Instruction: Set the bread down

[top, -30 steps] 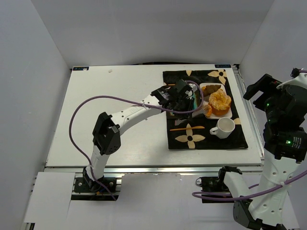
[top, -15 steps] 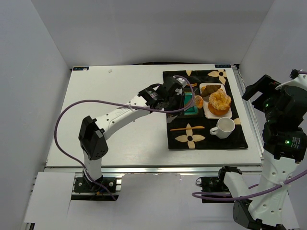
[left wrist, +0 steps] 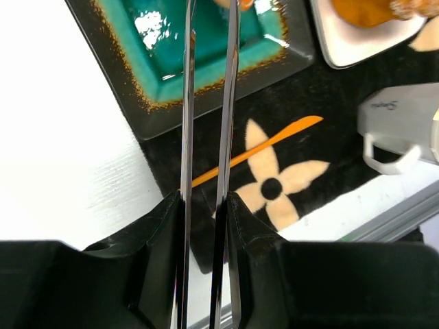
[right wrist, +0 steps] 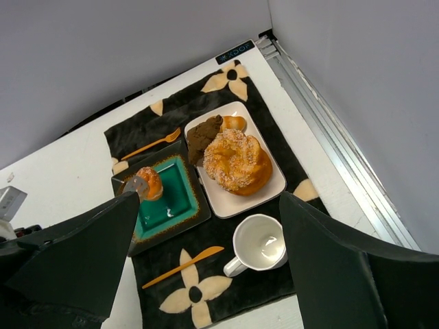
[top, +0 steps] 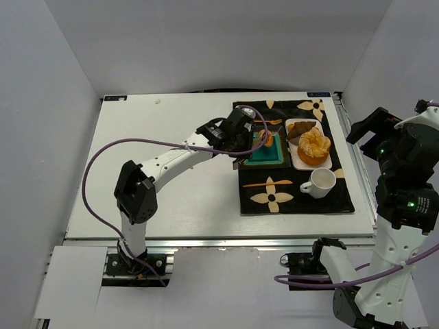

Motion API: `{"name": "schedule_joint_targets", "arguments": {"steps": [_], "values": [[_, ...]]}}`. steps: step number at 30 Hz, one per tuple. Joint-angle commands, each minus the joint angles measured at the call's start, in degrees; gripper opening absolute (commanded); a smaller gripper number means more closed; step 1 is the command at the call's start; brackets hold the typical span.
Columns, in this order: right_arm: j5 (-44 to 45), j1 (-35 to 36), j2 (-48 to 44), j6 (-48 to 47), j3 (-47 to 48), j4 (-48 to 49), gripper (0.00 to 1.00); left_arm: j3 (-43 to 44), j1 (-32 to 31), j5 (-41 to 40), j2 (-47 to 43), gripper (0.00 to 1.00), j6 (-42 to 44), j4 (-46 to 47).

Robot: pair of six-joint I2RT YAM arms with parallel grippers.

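Note:
The bread (top: 267, 139) is a small glossy orange-brown roll, gripped at the tips of metal tongs (left wrist: 209, 103). My left gripper (top: 233, 134) is shut on the tongs' handles (left wrist: 206, 199). The roll hangs over the far left corner of the square teal plate (top: 271, 157), as the right wrist view shows (right wrist: 150, 182). I cannot tell if it touches the plate (right wrist: 173, 200). In the left wrist view only a sliver of the roll (left wrist: 239, 3) shows at the top edge, above the teal plate (left wrist: 158, 58). My right gripper (right wrist: 206, 274) is open and empty, raised at the right (top: 374, 127).
A white plate (right wrist: 255, 200) to the right holds a large swirled pastry (right wrist: 236, 161), a dark brown flat piece (right wrist: 202, 136) and another small roll (right wrist: 234, 123). A white mug (top: 321, 181), an orange knife (top: 264, 184) and an orange fork (right wrist: 151, 145) lie on the black flowered mat (top: 336, 199).
My left arm has carried the bread in the tongs leftward from the white plate's near left corner to above the teal plate. The right arm has not moved.

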Motion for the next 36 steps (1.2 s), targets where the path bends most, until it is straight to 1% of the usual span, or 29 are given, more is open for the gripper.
{"name": "schedule_joint_targets", "arguments": {"steps": [1, 6, 10, 11, 12, 14, 17, 18, 19, 27, 36], "values": [[-0.4, 0.1, -0.5, -0.3, 0.2, 2.0, 0.89, -0.9, 0.0, 1.9, 1.2, 0.29, 0.6, 2.6], [-0.5, 0.1, -0.5, -0.2, -0.3, 2.3, 0.89, -1.7, 0.0, 2.6, 2.3, 0.30, 0.5, 2.1], [-0.6, 0.1, -0.7, -0.2, -0.7, 2.6, 0.89, -0.6, 0.0, 1.2, 2.2, 0.37, 0.3, -0.3], [-0.7, 0.1, -0.7, -0.2, -0.8, 2.7, 0.89, -0.4, 0.0, 0.9, 2.1, 0.43, 0.3, -0.8], [-0.7, 0.1, -0.6, -0.3, -0.8, 2.7, 0.89, -0.4, 0.0, 0.7, 1.8, 0.45, 0.3, -1.2], [-0.9, 0.2, -0.6, -0.2, -0.9, 2.9, 0.89, -1.0, 0.0, 0.5, 0.9, 0.49, 0.2, -1.7], [-1.0, 0.1, -0.5, -0.1, -0.9, 3.1, 0.89, -2.1, 0.0, -0.4, -0.4, 0.52, -0.3, -1.9], [-1.1, 0.1, -0.5, -0.1, -1.0, 3.2, 0.89, -2.4, 0.0, -0.7, -1.0, 0.57, -0.4, -2.1], [-1.2, 0.1, -0.5, -0.2, -1.0, 3.3, 0.89, -2.6, 0.0, -0.9, -1.4, 0.58, -0.5, -2.2], [-2.2, 0.2, 0.2, 0.2, -1.1, 4.1, 0.89, -2.7, 0.0, -3.6, -4.3, 0.59, -1.3, -3.8], [-3.1, 0.2, 0.7, 0.8, -1.6, 4.8, 0.89, -2.2, 0.0, -3.4, -9.6, 0.59, -1.8, -8.7]]}}
